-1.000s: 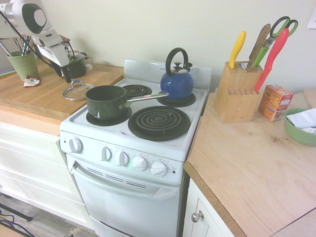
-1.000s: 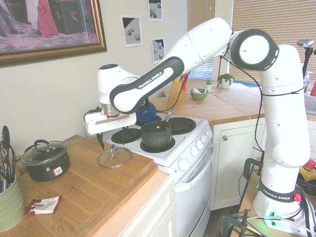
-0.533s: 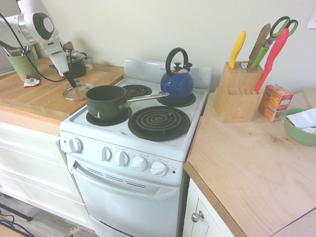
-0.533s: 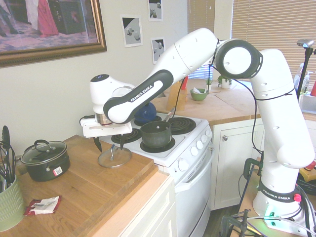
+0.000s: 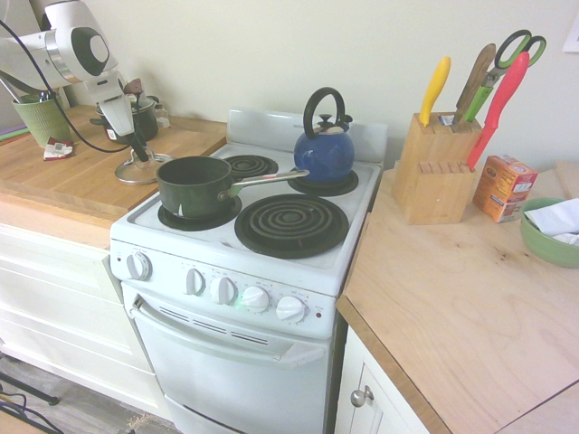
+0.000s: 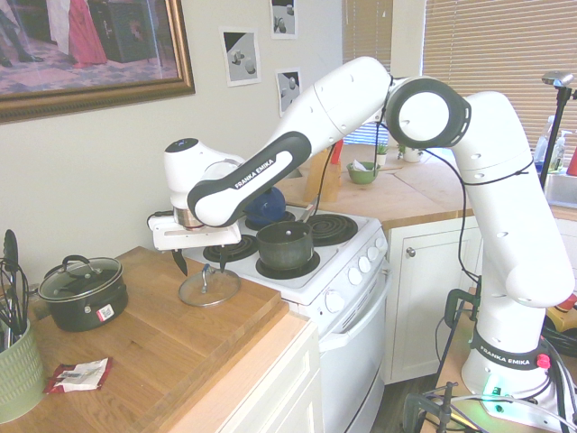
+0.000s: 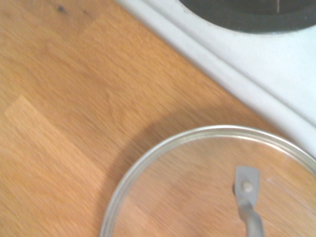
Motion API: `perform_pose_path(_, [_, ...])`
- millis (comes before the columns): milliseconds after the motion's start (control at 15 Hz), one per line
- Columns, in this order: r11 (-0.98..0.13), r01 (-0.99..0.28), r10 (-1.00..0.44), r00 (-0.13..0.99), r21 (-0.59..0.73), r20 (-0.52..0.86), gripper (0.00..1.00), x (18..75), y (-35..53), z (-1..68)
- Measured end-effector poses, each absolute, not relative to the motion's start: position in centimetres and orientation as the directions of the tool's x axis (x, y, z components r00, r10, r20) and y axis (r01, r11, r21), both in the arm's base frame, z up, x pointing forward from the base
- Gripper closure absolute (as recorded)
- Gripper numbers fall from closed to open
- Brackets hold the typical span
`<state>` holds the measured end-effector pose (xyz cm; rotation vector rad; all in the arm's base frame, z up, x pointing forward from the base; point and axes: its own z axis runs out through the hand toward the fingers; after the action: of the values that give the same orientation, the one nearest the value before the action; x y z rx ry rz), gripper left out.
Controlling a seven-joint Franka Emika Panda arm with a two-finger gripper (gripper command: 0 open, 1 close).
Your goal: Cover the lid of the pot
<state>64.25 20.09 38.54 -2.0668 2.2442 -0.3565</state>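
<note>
The lid, clear glass with a metal rim, lies flat on the wooden counter just left of the stove. It also shows in the first exterior view and in the wrist view, where its thin metal handle stands at the lower right. My gripper hangs open just over the lid, one dark finger on either side of that handle. It holds nothing. The pot, dark green with a long silver handle, stands uncovered on the front left burner.
A blue kettle sits on the back right burner. A small dark two-handled lidded pot and a green utensil cup stand on the left counter. A knife block is on the right counter.
Over the last second the arm has come down and across to the lid. In the last half second it has hardly moved, and the gripper stays open.
</note>
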Motion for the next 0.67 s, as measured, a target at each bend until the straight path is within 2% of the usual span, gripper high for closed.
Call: perform_pose_path(667, [0.071,-0.977,-0.989,-0.096,-0.203,0.115,1.00,64.38,20.23,38.20])
